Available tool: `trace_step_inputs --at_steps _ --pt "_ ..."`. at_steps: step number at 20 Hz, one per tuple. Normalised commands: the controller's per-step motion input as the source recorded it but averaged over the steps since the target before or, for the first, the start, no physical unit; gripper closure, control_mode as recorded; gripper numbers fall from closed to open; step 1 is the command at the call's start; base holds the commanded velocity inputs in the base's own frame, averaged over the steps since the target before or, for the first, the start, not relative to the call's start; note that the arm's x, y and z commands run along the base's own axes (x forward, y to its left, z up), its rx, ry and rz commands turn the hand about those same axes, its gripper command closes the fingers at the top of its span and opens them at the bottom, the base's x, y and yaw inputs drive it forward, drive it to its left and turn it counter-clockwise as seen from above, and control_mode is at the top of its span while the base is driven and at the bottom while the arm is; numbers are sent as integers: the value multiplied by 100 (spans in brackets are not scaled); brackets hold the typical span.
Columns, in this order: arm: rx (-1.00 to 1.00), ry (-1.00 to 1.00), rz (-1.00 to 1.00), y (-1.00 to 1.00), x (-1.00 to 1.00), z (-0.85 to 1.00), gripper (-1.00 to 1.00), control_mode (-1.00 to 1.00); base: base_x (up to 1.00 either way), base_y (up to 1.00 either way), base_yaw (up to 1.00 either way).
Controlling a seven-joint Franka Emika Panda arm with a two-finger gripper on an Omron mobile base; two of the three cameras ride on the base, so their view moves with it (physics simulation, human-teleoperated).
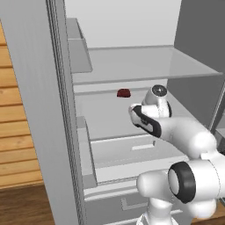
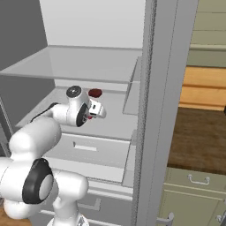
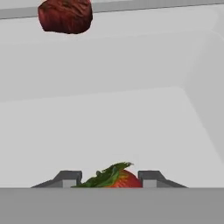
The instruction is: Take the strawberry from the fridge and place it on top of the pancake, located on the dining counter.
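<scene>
The fridge (image 1: pixel 132 66) stands open, and my arm reaches in over its middle grey-white shelf (image 2: pixel 114 119). In the hand view the strawberry (image 3: pixel 118 179), red with green leaves, fills the gap between the two dark fingertips (image 3: pixel 151 177) and touches both. My gripper (image 3: pixel 110 177) is shut on it, low over the shelf. From the right base view a bit of red strawberry (image 2: pixel 90 116) peeks out under the gripper (image 2: pixel 98 110). The dining counter and the pancake are out of view.
A dark red chunk of meat (image 1: pixel 124 92) lies further back on the same shelf. A glass shelf (image 1: pixel 145 63) hangs close above the hand. The fridge door (image 2: pixel 163 110) stands to the right, with door bins (image 1: pixel 81 48) on the left. Olive cabinets (image 2: pixel 194 185) lie beyond.
</scene>
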Motion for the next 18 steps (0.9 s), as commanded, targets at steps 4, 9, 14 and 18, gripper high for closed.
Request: trace_step_inputs --at_steps 4,9,14,18 --pt "0 4 0 0 -88 60 100 -100 0 0 0" --pt "0 10 0 0 -95 91 100 -100 0 0 0" --pt "0 15 0 11 -100 89 100 -100 0 0 0" --pt "0 15 0 7 -100 97 100 -100 0 0 0"
